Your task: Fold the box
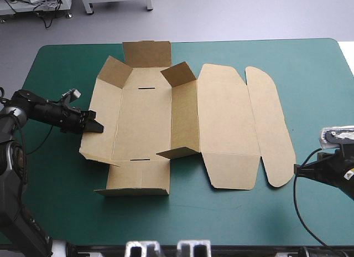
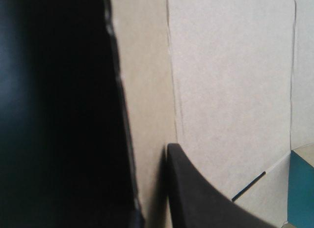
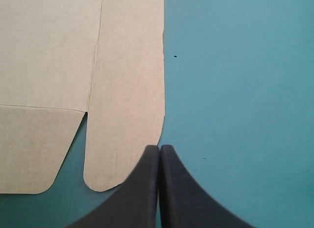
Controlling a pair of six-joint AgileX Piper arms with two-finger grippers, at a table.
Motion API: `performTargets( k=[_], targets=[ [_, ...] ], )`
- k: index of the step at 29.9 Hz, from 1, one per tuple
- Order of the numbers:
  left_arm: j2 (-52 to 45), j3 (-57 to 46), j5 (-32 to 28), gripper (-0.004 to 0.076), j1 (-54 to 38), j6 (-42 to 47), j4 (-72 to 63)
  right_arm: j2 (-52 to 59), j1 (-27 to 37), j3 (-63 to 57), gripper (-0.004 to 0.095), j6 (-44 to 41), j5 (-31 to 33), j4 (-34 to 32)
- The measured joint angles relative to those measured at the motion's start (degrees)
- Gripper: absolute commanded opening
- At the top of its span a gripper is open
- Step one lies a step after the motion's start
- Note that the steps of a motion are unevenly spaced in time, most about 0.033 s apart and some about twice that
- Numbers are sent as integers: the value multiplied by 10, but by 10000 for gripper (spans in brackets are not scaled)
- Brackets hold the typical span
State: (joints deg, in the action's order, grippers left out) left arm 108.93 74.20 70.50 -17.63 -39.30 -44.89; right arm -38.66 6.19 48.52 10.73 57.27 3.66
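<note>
The right end effector [image 1: 296,169], clenched empty, hovers at the box's [image 1: 144,118] four o'clock beside its rounded flap [image 1: 271,129]. The left end effector [image 1: 98,127] grips the box's nine-o'clock wall [image 1: 102,110].

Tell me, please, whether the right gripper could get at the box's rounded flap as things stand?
Probably yes: the right gripper, shut, hovers well above the flap edge, with nothing in the way.
</note>
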Motion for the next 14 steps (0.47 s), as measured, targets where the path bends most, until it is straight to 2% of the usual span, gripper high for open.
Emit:
performTargets(
  k=[4, 9, 14],
  targets=[
    [1, 0, 4, -9, 2, -41, -39, 0, 0, 0, -20, 0, 0, 2],
    [-3, -1, -17, -9, 8, -146, -145, 0, 0, 0, -20, 0, 0, 2],
    [-22, 48, -16, -8, 20, -170, -129, 0, 0, 0, -20, 0, 0, 2]
  ],
)
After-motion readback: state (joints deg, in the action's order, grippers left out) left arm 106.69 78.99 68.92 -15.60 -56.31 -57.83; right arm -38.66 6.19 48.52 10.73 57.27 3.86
